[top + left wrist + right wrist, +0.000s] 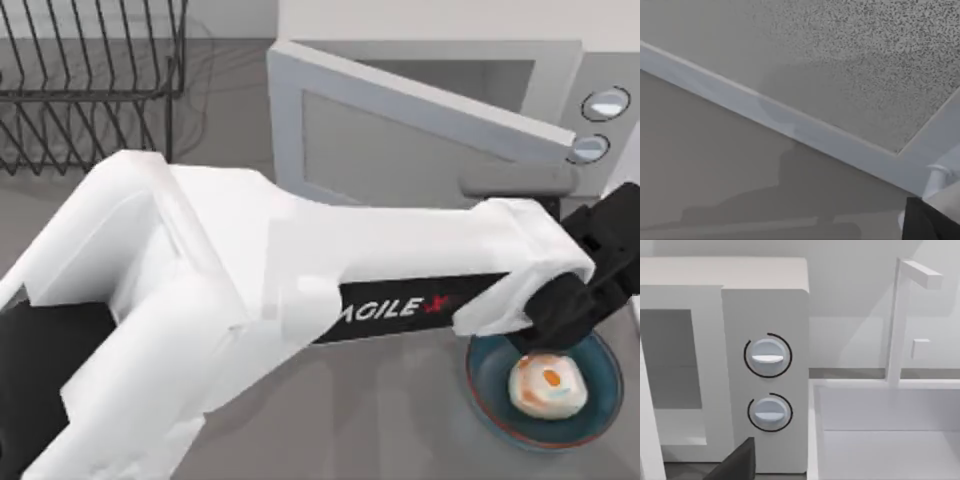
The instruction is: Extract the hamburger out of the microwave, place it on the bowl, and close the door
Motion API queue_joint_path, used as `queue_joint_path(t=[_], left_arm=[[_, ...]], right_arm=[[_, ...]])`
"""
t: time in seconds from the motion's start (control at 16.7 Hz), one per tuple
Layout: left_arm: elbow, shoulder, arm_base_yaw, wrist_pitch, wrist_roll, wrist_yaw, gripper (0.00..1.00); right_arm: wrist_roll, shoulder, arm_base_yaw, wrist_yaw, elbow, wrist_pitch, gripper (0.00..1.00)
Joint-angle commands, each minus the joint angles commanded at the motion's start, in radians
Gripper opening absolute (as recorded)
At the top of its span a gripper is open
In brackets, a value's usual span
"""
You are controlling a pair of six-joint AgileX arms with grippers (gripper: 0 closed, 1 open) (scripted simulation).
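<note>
Hamburger (547,385) sits in the bowl (590,415); left gripper (585,290) (fingers unreadable) should push the door (400,130) squarely, 1 sweep.

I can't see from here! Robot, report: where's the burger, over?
Left gripper above bowl rim. Hamburger sits in bowl. Microwave door ajar, not yet closed. Right arm parked near microwave knobs.
</note>
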Motion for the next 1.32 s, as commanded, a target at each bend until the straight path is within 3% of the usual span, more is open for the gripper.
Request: queue_joint_path(t=[0.24, 0.66, 1.08, 1.32], left_arm=[[0.109, 0.081, 0.094, 0.037, 0.104, 0.047, 0.00], [0.146, 0.110, 0.104, 0.024, 0.117, 0.052, 0.00], [0.521, 0.322, 0.207, -0.058, 0.219, 0.114, 0.00], [0.609, 0.380, 0.243, -0.082, 0.254, 0.135, 0.00]], right_arm=[[0.000, 0.000, 0.000, 0.000, 0.000, 0.000, 1.00], [0.000, 0.000, 0.000, 0.000, 0.000, 0.000, 1.00], [0.000, 0.000, 0.000, 0.000, 0.000, 0.000, 1.00], [0.000, 0.000, 0.000, 0.000, 0.000, 0.000, 1.00]])
